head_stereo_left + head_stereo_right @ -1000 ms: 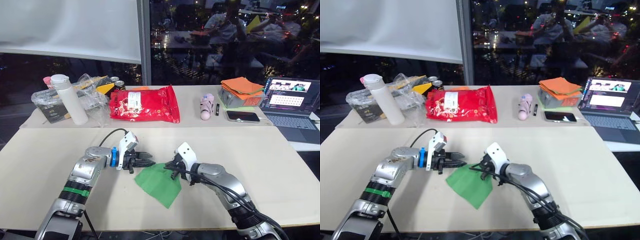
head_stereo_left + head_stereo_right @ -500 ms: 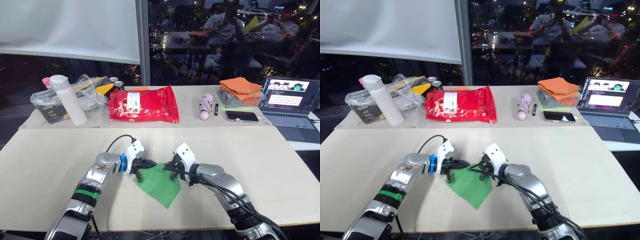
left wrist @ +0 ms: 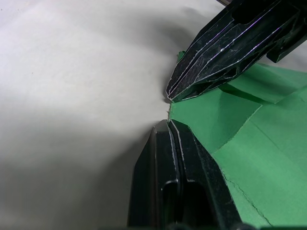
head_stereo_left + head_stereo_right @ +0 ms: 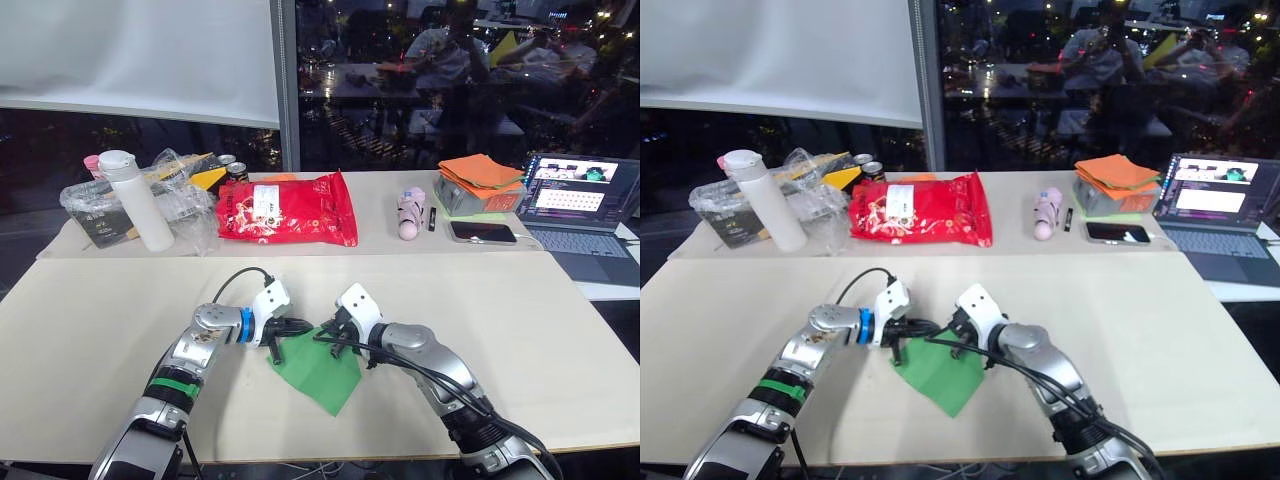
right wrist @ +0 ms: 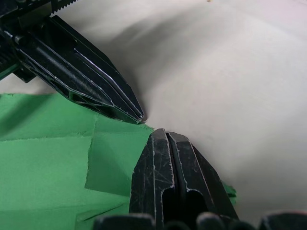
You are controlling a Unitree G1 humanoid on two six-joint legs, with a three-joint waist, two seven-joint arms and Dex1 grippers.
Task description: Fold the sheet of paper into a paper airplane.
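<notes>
Sheet of paper [image 4: 320, 366]: creased green wedge, flat near the bench's front edge. Left gripper [image 3: 169, 125] and right gripper [image 5: 160, 136]: jaws clenched, tips meeting at its far corner, apparently pinning it to press a crease.

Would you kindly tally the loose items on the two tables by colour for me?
Green: 1, folded green paper sheet
Red: 1, glossy red bag
Orange: 1, orange cloth stack
White: 1, white cylindrical bottle
Pink: 1, small pink tube-shaped object
Black: 1, flat black phone
Total: 6

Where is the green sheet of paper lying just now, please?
The sheet of paper lies flat near the table's front edge, centre, with the left pincer and right pincer meeting at its far corner.
</notes>
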